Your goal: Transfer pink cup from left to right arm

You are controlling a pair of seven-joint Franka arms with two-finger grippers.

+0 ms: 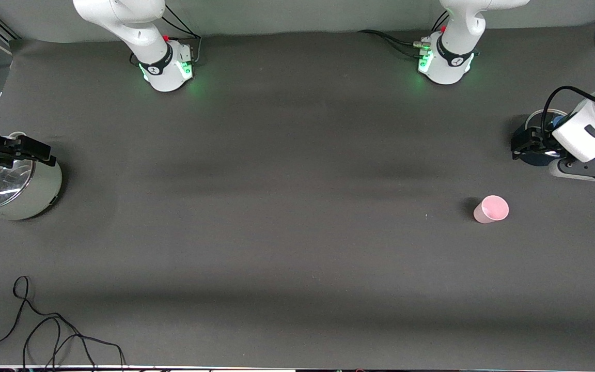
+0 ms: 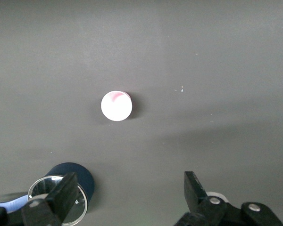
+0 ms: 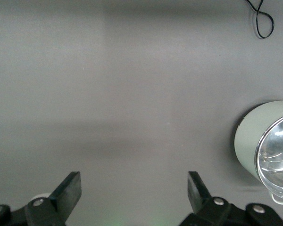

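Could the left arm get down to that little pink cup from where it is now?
Probably yes. The pink cup stands upright and alone on the bare cloth, with nothing touching it. The left end effector hangs open above the table close by, over a dark blue cup, and nothing lies between them.

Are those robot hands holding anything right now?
Nothing: the left gripper and right gripper are open, and the small pale pink plastic cup stands alone.

2 white arms (image 1: 122, 20) (green-lit bases) end in black 2-finger grippers (image 2: 129, 197).
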